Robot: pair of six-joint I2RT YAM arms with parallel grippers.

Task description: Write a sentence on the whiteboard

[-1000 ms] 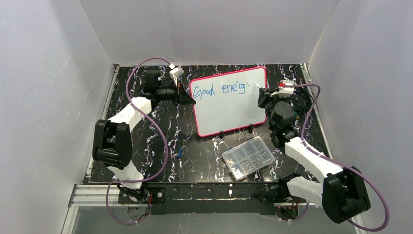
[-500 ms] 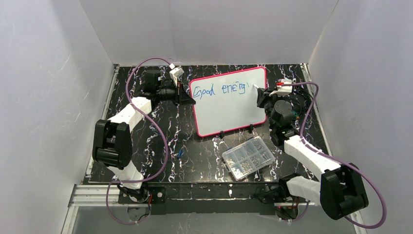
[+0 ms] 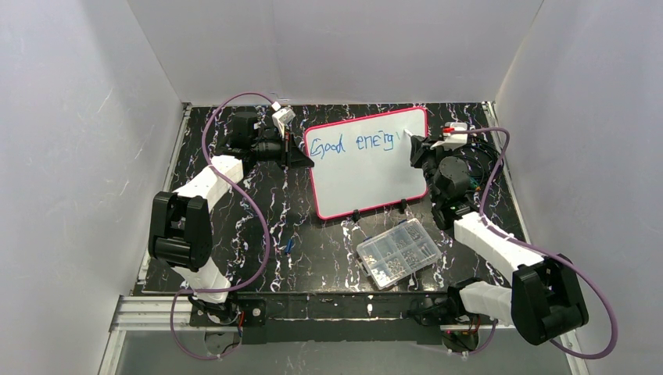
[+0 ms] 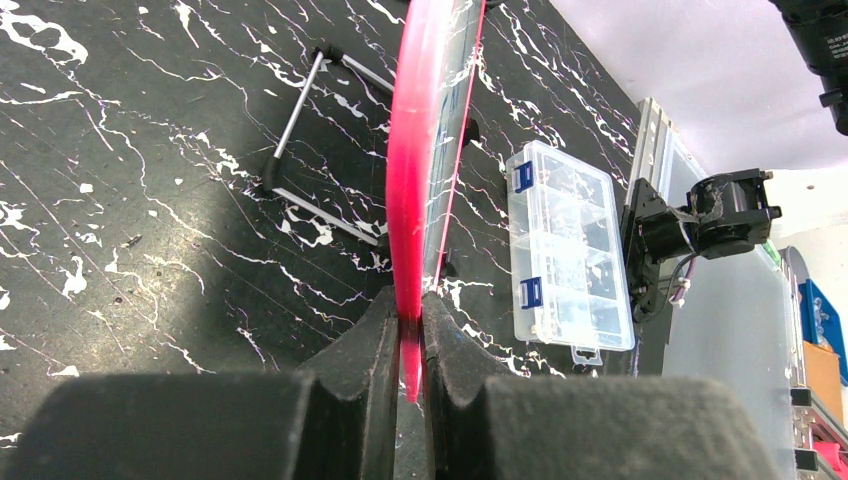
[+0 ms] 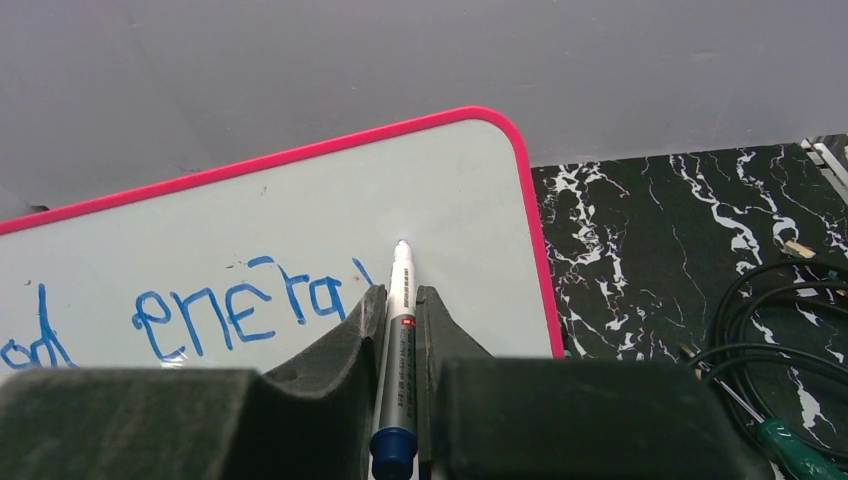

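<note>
Marbled table (image 3: 320,250) holds whiteboard (image 3: 367,176), edge between left jaws, marker (image 5: 400,330) between right jaws.

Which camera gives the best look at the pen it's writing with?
The right wrist view: the marker fills the middle, clamped in the right pincer, tip by the whiteboard. The top view shows only a tiny pale sliver of it; the left wrist view misses it.
</note>
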